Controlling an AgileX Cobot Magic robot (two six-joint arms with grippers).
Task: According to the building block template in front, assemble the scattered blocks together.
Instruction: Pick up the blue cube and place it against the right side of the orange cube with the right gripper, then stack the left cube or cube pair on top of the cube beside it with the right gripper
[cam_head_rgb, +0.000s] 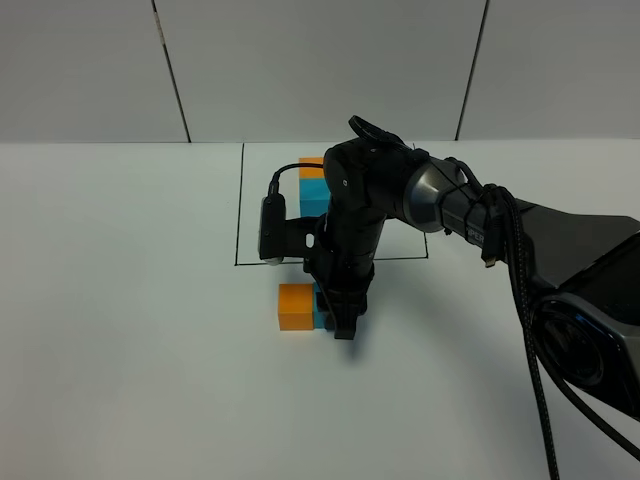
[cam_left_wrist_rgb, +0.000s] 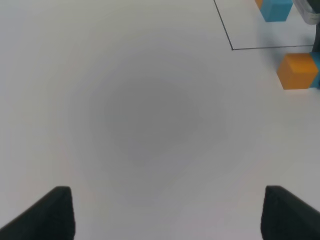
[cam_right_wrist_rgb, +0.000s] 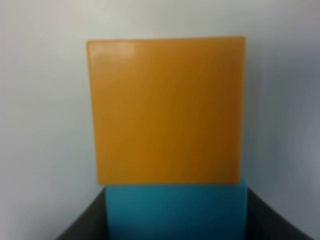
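Assembly seems nearly done: the right gripper (cam_head_rgb: 338, 322) clamps the teal cube (cam_right_wrist_rgb: 175, 210) flush against the orange cube (cam_head_rgb: 294, 306), only release remaining, while the left gripper (cam_left_wrist_rgb: 175, 215) hangs wide.

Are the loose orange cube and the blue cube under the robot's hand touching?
Touching. The right wrist view shows the orange cube and the blue cube meeting along one full edge, with no gap between them.

We identify a white tabletop (cam_head_rgb: 120, 350) bearing a thin black square outline (cam_head_rgb: 240, 200). Behind the outline, past the tabletop's far edge, stands a pale grey panelled wall (cam_head_rgb: 320, 60). Its dark seams (cam_head_rgb: 171, 70) slant above the outline's two sides.
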